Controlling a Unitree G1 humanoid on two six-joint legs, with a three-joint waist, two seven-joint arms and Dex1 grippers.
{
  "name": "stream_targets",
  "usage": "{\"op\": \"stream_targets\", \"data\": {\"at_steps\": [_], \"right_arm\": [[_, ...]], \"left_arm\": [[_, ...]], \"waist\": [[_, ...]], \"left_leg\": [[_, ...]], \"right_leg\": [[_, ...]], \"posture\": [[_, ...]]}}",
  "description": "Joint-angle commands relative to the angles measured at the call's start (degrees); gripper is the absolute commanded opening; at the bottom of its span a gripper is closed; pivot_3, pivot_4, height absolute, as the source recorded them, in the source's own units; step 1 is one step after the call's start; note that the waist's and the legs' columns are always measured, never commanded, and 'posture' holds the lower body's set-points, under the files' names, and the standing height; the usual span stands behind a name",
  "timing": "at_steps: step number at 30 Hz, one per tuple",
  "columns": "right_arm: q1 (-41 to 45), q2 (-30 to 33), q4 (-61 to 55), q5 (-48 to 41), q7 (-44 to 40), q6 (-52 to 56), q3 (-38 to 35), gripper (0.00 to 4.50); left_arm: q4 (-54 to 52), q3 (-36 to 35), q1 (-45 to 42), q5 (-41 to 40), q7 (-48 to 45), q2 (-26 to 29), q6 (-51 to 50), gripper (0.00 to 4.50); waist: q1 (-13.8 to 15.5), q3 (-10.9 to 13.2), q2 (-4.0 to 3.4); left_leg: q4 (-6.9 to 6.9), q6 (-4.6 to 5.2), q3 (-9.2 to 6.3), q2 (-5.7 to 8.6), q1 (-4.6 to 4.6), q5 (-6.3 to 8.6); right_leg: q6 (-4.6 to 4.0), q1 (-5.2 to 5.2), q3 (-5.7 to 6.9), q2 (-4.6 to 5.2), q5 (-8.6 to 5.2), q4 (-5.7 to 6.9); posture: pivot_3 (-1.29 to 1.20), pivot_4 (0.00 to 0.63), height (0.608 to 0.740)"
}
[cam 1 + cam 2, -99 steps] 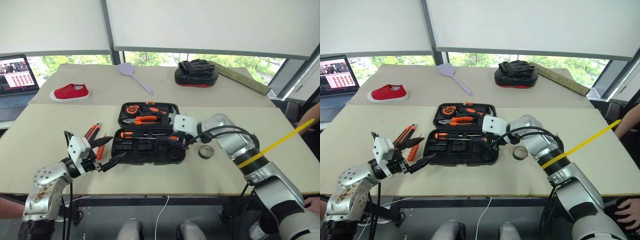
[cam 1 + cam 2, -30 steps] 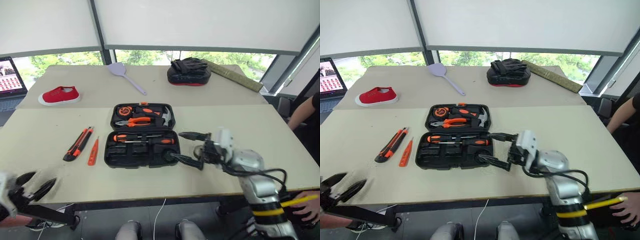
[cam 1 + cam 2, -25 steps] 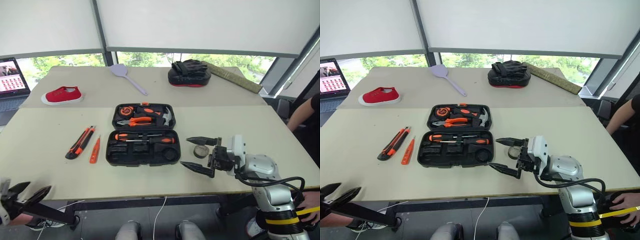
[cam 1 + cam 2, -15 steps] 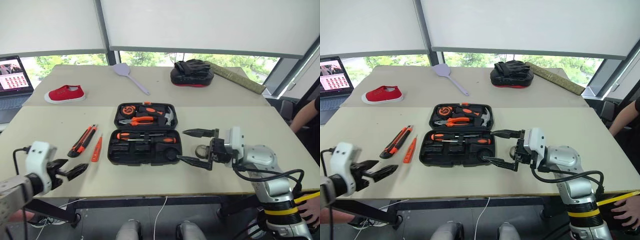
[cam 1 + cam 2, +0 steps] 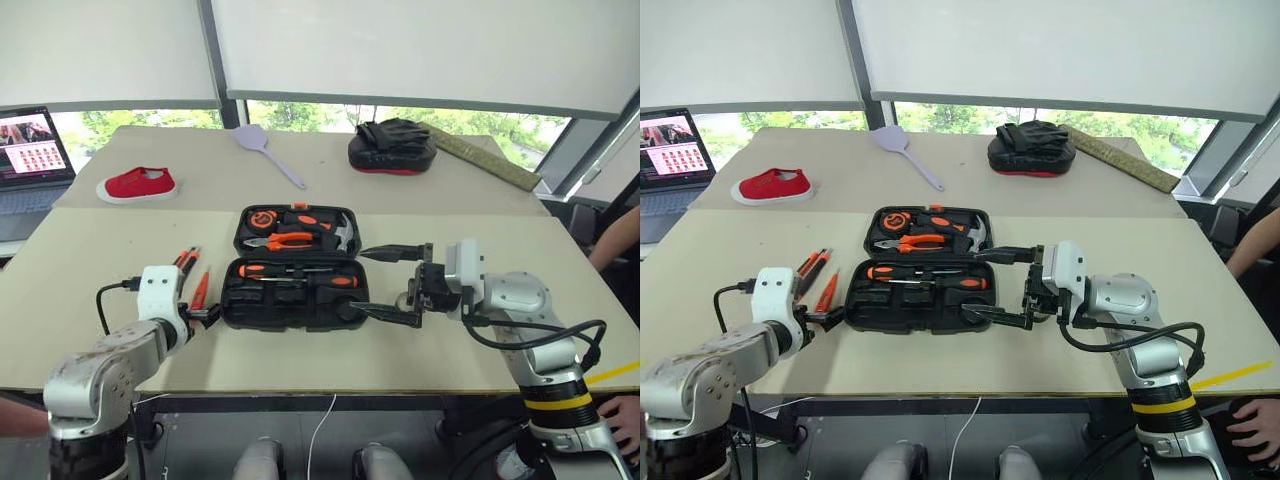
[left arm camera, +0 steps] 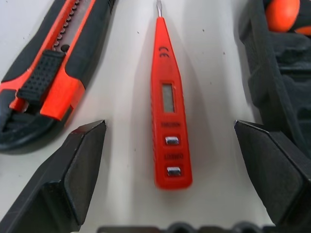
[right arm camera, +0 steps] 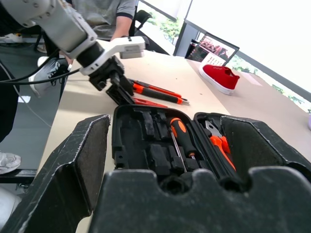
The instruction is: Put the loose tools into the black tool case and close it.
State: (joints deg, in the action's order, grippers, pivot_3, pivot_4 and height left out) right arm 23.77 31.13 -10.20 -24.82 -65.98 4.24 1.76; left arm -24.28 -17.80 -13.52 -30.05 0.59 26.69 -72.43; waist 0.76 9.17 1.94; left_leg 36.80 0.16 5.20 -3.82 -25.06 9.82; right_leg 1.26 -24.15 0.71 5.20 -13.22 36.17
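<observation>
The black tool case lies open mid-table with two orange-and-black screwdrivers in its near half. Left of it lie the orange-black utility knife and the small orange voltage tester. My left gripper sits low over the table at the case's left edge. It is open, and its fingers straddle the near end of the tester without touching it. My right gripper hovers open at the case's right end, pointing left along it, with nothing held. The left gripper also shows beyond the case in the right wrist view.
Pliers, a hammer and a tape measure fill the case lid. At the back are a red shoe, a lilac spatula, a black padded mitt, a long plank and a laptop. A person's arm is at the right edge.
My left arm has moved right from above the table's near-left corner to the tools beside the case. The right gripper has stayed open by the case's right end.
</observation>
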Motion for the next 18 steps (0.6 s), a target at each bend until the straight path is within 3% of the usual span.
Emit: {"op": "stream_targets", "data": {"at_steps": [1,8,15,18], "right_arm": [[0.4,0.9,-2.1,-0.9,0.5,0.7,-0.5,4.50],[0.1,1.6,-3.5,-1.3,0.6,2.4,-0.4,4.50],[-0.4,2.5,-6.1,-3.5,1.3,4.6,-2.2,4.50],[-0.5,3.8,-6.4,-3.7,1.4,5.9,-2.7,4.50]], "left_arm": [[4.9,1.4,-2.2,2.3,-0.9,-1.0,2.2,3.39],[7.8,2.4,-1.7,4.0,-4.5,0.1,3.9,0.58],[0.7,1.6,1.8,5.8,-12.5,6.5,15.8,0.45],[0.0,0.4,1.8,3.6,-23.3,10.8,24.5,0.45]], "waist": [[0.0,0.0,0.00],[0.2,0.0,-0.03],[0.0,0.0,0.01],[0.0,0.0,0.03]], "left_leg": [[0.00,0.01,-0.01,0.00,0.00,-0.03],[0.00,-0.01,-0.02,0.01,0.01,-0.07],[0.00,-0.01,0.00,-0.01,-0.06,-0.06],[0.00,-0.04,0.00,-0.05,-0.15,-0.05]], "right_leg": [[-0.02,0.00,0.01,0.00,0.04,0.00],[-0.03,0.01,0.02,0.02,0.11,0.02],[-0.04,-0.07,0.00,0.04,0.10,-0.04],[-0.07,-0.14,0.03,0.02,0.09,-0.04]], "posture": [[0.00,0.150,0.740],[0.00,0.150,0.740],[0.00,0.150,0.740],[0.00,0.150,0.740]]}}
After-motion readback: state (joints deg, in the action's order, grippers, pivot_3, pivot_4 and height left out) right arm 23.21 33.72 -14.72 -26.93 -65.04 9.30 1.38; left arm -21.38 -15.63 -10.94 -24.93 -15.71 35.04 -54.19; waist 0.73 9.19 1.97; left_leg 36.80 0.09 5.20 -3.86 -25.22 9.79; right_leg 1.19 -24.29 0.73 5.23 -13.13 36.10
